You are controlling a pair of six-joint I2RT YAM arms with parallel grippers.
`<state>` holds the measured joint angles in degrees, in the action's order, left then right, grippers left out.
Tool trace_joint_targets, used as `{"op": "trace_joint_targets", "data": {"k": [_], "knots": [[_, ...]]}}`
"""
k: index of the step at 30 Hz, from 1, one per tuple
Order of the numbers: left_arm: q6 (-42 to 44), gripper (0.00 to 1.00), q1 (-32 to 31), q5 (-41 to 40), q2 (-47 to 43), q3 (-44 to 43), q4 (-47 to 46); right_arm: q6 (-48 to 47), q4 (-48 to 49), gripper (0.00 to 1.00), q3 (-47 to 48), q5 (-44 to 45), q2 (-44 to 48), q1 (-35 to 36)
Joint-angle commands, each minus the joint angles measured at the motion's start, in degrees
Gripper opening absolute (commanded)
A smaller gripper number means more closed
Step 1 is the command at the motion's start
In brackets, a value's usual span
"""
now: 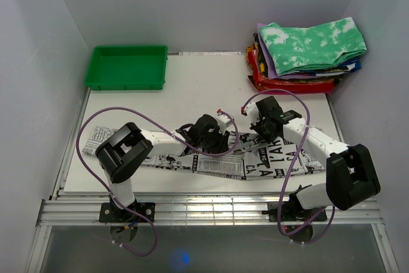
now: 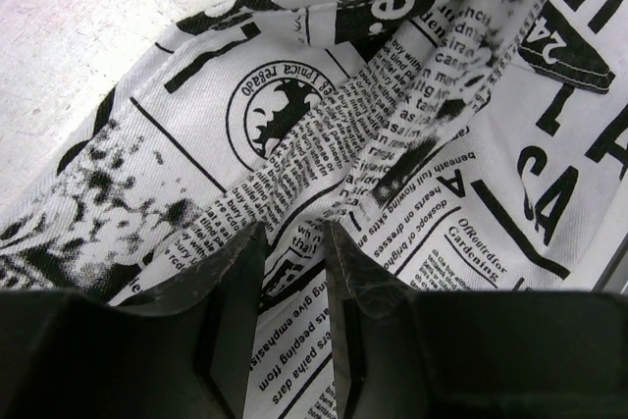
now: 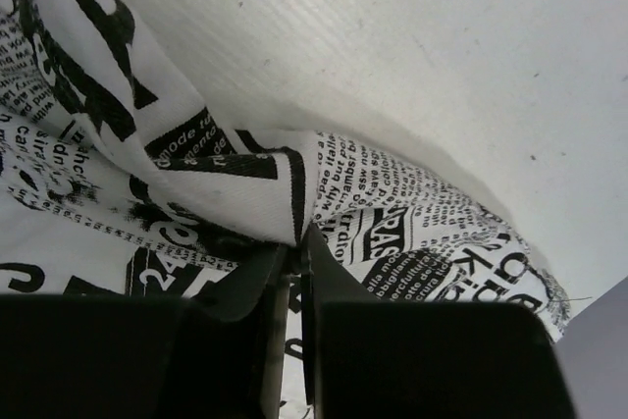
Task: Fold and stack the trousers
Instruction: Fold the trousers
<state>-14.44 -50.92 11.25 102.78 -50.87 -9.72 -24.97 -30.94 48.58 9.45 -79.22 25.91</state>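
The newspaper-print trousers [image 1: 220,164] lie crumpled in a long strip across the near part of the white table, from far left to right. My left gripper [image 1: 208,133] is down on their middle. In the left wrist view its jaws [image 2: 294,233] stand narrowly apart with a raised fold of the trousers [image 2: 275,105] between them. My right gripper [image 1: 265,126] is just to the right. In the right wrist view it [image 3: 296,237] is pinched on a hemmed edge of the trousers [image 3: 226,183], lifted a little off the table.
A green tray [image 1: 128,68] stands at the back left. A stack of folded clothes [image 1: 307,55], green-and-white tie-dye on top, sits at the back right. White walls close in on three sides. Bare table [image 1: 192,94] lies between the tray and the trousers.
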Motion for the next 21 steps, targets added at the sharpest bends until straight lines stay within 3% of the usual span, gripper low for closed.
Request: {"op": "trace_joint_targets", "data": {"k": [1, 6, 13, 16, 17, 18, 19, 20, 21], "knots": [[0.11, 0.41, -0.59, -2.81, 2.51, 2.18, 9.28, -0.26, 2.37, 0.08, 5.55, 5.74, 0.47, -0.16], [-0.24, 0.40, -0.59, -3.42, 1.63, 3.15, 9.45, 1.24, 2.29, 0.08, 10.92, 8.65, -0.05, -0.34], [-0.59, 0.37, 1.60, -3.43, -0.91, 3.76, 9.01, -0.34, 2.20, 0.08, 9.87, 11.73, -5.06, -1.30], [0.37, 0.36, 3.36, -1.76, -3.63, 2.45, 9.01, -1.31, 1.15, 0.35, 9.52, 11.20, -6.55, -1.48], [1.16, 0.36, 4.24, -0.10, -5.29, 2.01, 8.75, -1.39, 0.62, 0.67, 9.87, 11.20, -6.65, -1.83], [1.86, 0.38, 4.51, 0.79, -6.01, 1.48, 8.57, -1.40, 0.18, 0.86, 10.13, 11.11, -6.56, -2.18], [2.74, 0.46, 4.77, 1.67, -6.88, 0.00, 8.40, -1.48, -0.52, 0.98, 10.66, 10.59, -5.86, -2.53], [3.53, 0.51, 5.03, 2.46, -7.59, -0.89, 8.40, -1.48, -1.05, 0.90, 11.18, 10.24, -5.34, -3.58], [4.06, 0.54, 5.82, 3.68, -8.64, -1.77, 8.40, -1.40, -1.23, 0.90, 12.49, 9.97, -4.46, -4.28]]}}
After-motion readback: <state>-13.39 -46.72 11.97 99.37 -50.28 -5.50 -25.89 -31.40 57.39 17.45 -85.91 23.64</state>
